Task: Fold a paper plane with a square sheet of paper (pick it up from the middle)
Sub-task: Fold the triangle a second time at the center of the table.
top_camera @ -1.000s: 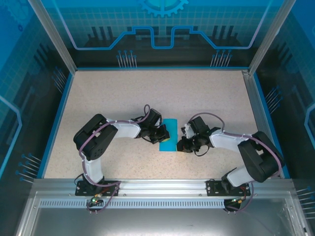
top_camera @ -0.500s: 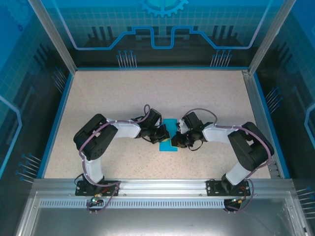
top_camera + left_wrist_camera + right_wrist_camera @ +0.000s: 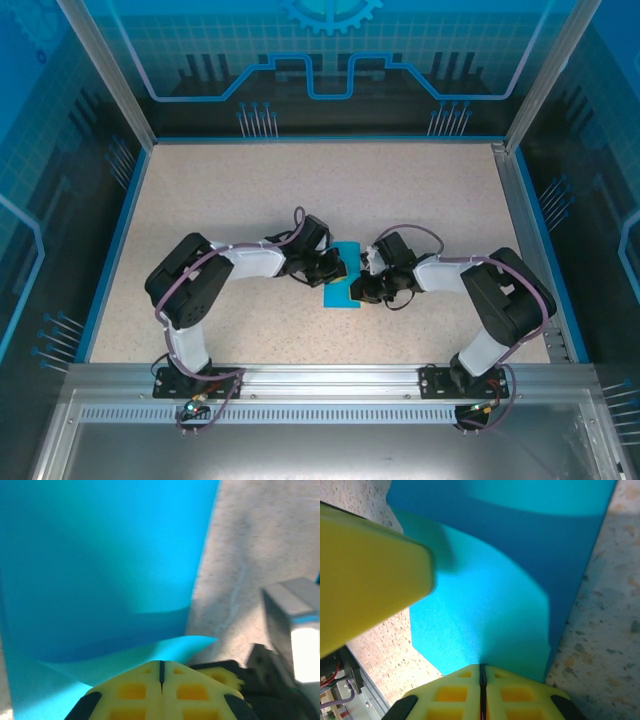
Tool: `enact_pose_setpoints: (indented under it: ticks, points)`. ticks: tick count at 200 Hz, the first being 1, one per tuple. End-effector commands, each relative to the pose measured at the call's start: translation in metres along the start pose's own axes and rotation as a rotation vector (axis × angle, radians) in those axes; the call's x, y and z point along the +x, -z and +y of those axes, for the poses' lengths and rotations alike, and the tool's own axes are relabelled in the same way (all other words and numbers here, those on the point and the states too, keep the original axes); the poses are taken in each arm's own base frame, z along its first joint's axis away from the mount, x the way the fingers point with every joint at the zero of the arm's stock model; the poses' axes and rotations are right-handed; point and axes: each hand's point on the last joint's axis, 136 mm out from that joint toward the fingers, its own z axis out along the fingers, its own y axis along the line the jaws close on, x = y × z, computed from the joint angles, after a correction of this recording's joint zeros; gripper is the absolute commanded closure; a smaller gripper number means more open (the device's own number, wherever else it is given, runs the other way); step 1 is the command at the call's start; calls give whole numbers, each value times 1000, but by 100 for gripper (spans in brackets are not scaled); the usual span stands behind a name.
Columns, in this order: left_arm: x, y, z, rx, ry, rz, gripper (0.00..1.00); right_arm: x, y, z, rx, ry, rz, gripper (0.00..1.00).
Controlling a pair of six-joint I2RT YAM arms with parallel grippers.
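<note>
**Two closed pincers nip a part-folded blue sheet at mid-worktop**

The square sheet of paper (image 3: 344,258) lies as a narrow cyan strip near the middle of the speckled worktop (image 3: 250,190), a little toward 6 o'clock. The left pincer (image 3: 334,270) meets it from 9 o'clock and the right pincer (image 3: 360,288) from 4 o'clock. The two stand very close together.

The likeliest trouble is a tear or a crumple. Both pincers seem to grip the same thin sheet, so any pull in opposite directions would strain it. One layer is lifted and bowed above the layer beneath. Pressing it down askew would set a crooked crease and throw off every later fold. The fingers could also knock each other: a yellow finger (image 3: 370,575), probably the left pincer's, looms at 9 o'clock in the right wrist view.

Both pincers are closed, their yellow pads pressed together with no gap. In each wrist view a paler lifted flap runs straight into the fingertips. Each therefore appears to be pinching an edge of the paper.
</note>
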Motion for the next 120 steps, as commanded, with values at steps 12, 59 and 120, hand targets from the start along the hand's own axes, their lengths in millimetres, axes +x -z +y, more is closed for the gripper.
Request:
enact_pose_setpoints:
  ticks: [12,59,120]
  points:
    - [6,19,-21,55,-29,-11,100,23,-3,-30,93,-88,55,94]
    - [12,-5,-7,47,-3,24,100,23,-4,-33,102,-92,56,95]
    - [10,-20,23,-35,15,4,100,27,-6,-39,119,-104,64,95]
